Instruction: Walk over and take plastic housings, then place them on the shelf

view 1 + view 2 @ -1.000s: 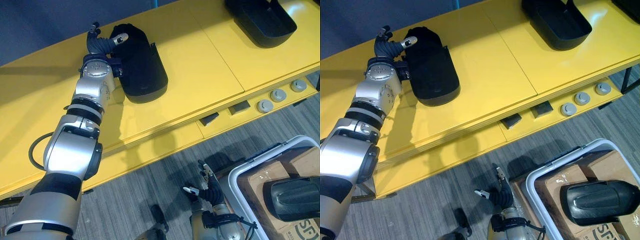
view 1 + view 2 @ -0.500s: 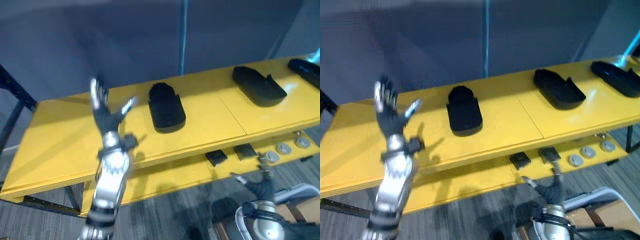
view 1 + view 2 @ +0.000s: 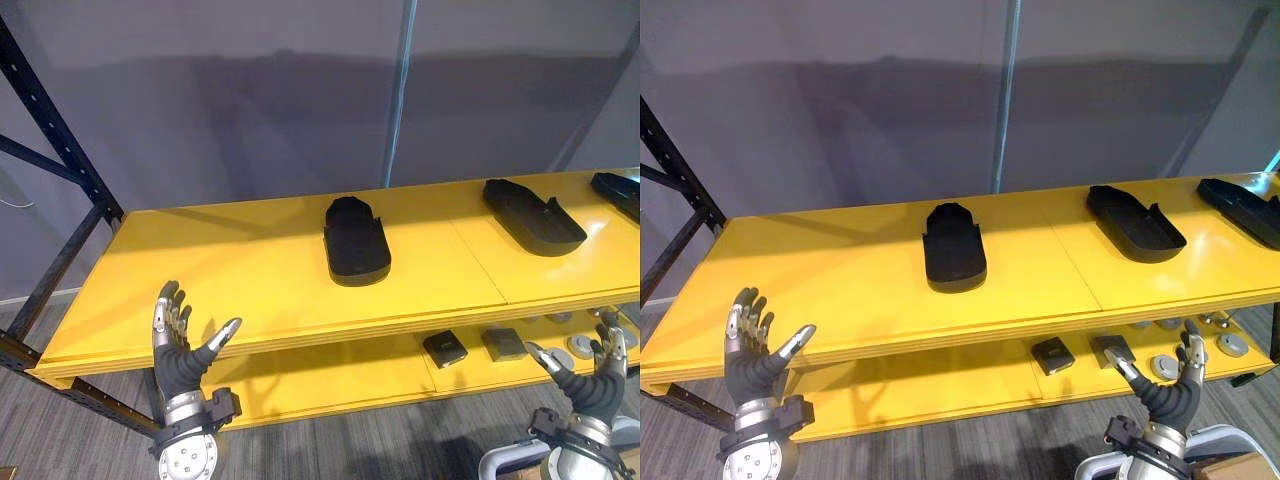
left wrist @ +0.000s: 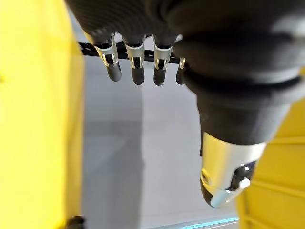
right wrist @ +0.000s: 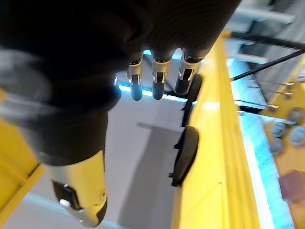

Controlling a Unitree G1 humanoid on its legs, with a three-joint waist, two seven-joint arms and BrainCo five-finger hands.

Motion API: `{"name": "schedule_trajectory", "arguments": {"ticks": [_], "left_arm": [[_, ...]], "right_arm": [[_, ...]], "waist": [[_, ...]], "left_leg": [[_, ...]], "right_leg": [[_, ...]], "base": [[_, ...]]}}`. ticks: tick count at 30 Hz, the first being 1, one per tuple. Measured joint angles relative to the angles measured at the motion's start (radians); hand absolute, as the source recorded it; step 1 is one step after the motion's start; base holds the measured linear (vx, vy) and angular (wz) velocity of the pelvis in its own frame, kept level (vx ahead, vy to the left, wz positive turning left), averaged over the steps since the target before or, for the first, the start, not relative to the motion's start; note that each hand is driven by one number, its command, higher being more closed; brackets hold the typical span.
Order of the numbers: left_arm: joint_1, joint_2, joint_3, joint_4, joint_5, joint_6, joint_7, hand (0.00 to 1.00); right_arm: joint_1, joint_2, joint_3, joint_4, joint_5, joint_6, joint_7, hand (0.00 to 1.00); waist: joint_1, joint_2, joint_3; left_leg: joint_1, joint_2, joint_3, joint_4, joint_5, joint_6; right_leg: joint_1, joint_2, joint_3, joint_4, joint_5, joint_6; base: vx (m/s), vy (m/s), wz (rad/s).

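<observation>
Three black plastic housings lie on the yellow top shelf (image 3: pixel 230 270): one in the middle (image 3: pixel 355 240), one further right (image 3: pixel 533 212), and one at the right edge (image 3: pixel 618 190). My left hand (image 3: pixel 180 365) is held up low in front of the shelf's left part, open and empty, well short of the middle housing. My right hand (image 3: pixel 590 378) is up at the lower right, also open and empty. In the left wrist view its fingers (image 4: pixel 138 69) are straight with nothing between them. The right wrist view shows straight fingers (image 5: pixel 157 76) and two housings edge-on (image 5: pixel 186 152).
A lower yellow shelf holds small dark blocks (image 3: pixel 445 348) and round grey discs (image 3: pixel 1165 365). A black rack frame (image 3: pixel 50 130) stands at the left, with a grey wall and pole (image 3: pixel 400 90) behind. A white bin's rim (image 3: pixel 1090 465) shows at the bottom right.
The camera has swung up to show the whole shelf. My left hand has let go of the middle housing and drawn back. My right hand has come up, open.
</observation>
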Motion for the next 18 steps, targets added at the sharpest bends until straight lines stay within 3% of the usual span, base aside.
{"name": "schedule_trajectory", "arguments": {"ticks": [5, 6, 8, 10, 12, 13, 16, 17, 18], "left_arm": [[-0.029, -0.007, 0.012, 0.022, -0.001, -0.001, -0.003, 0.0], [-0.042, -0.005, 0.025, 0.029, -0.002, -0.004, 0.001, 0.0], [-0.074, -0.004, 0.045, 0.029, -0.002, -0.009, 0.01, 0.0], [-0.118, -0.003, 0.056, 0.027, -0.003, -0.028, 0.032, 0.0], [-0.167, 0.0, 0.049, 0.028, -0.003, -0.039, 0.036, 0.0], [-0.205, 0.011, 0.028, 0.034, -0.003, -0.042, 0.041, 0.0], [-0.232, 0.016, 0.0, 0.034, -0.002, -0.047, 0.05, 0.0], [-0.233, 0.018, -0.013, 0.027, 0.001, -0.047, 0.051, 0.0], [-0.248, 0.018, -0.02, 0.028, 0.002, -0.047, 0.05, 0.0]], "right_arm": [[-0.006, 0.03, 0.01, 0.006, 0.014, 0.0, 0.006, 0.0], [-0.024, 0.028, 0.024, 0.01, 0.014, 0.0, 0.008, 0.0], [-0.07, 0.011, 0.053, 0.024, 0.014, -0.003, 0.012, 0.0], [-0.14, -0.047, 0.098, 0.038, 0.014, -0.004, 0.014, 0.0], [-0.13, -0.079, 0.113, 0.034, 0.018, -0.021, 0.02, 0.0], [-0.091, -0.076, 0.108, 0.01, 0.025, -0.023, 0.025, 0.0], [0.025, -0.051, 0.109, -0.088, 0.035, -0.023, 0.053, 0.0], [0.042, -0.041, 0.108, -0.114, 0.036, -0.023, 0.059, 0.0], [0.032, -0.039, 0.106, -0.118, 0.036, -0.023, 0.06, 0.0]], "waist": [[0.001, -0.008, 0.001], [0.007, -0.015, 0.01], [0.036, -0.027, 0.031], [0.057, -0.009, 0.047], [0.046, -0.008, 0.05], [0.028, -0.025, 0.062], [0.019, -0.039, 0.07], [0.012, -0.039, 0.073], [0.011, -0.02, 0.077]], "left_leg": [[0.005, 0.002, 0.012, 0.018, -0.009, -0.002], [-0.014, 0.009, 0.027, 0.087, -0.049, -0.004], [-0.097, 0.015, -0.062, 0.318, -0.148, 0.002], [-0.144, 0.014, -0.311, 0.515, -0.278, -0.029], [-0.143, 0.005, -0.359, 0.562, -0.373, -0.016], [-0.144, -0.007, -0.332, 0.578, -0.398, -0.008], [-0.149, -0.008, -0.198, 0.591, -0.4, 0.008], [-0.169, 0.004, -0.112, 0.608, -0.383, 0.035], [-0.185, 0.03, -0.057, 0.611, -0.369, 0.049]], "right_leg": [[-0.003, 0.005, 0.016, 0.007, 0.0, 0.0], [-0.021, 0.012, 0.051, 0.031, -0.001, 0.0], [-0.066, 0.032, 0.138, 0.091, -0.012, 0.0], [-0.129, 0.101, 0.276, 0.18, -0.032, 0.008], [-0.177, 0.146, 0.35, 0.237, -0.045, 0.021], [-0.196, 0.151, 0.387, 0.259, -0.046, 0.027], [-0.218, 0.151, 0.49, 0.238, -0.02, 0.055], [-0.233, 0.136, 0.495, 0.181, -0.024, 0.045], [-0.249, 0.12, 0.432, 0.147, -0.062, -0.015]], "base": [[0.0, 0.009, -0.11], [-0.05, 0.012, -0.79], [-0.09, 0.013, -1.24], [-0.08, 0.063, -1.8], [-0.16, 0.215, -1.47], [-0.17, 0.218, -1.05], [-0.15, 0.204, -1.25], [-0.15, 0.173, -1.54], [-0.23, 0.231, -2.3]]}}
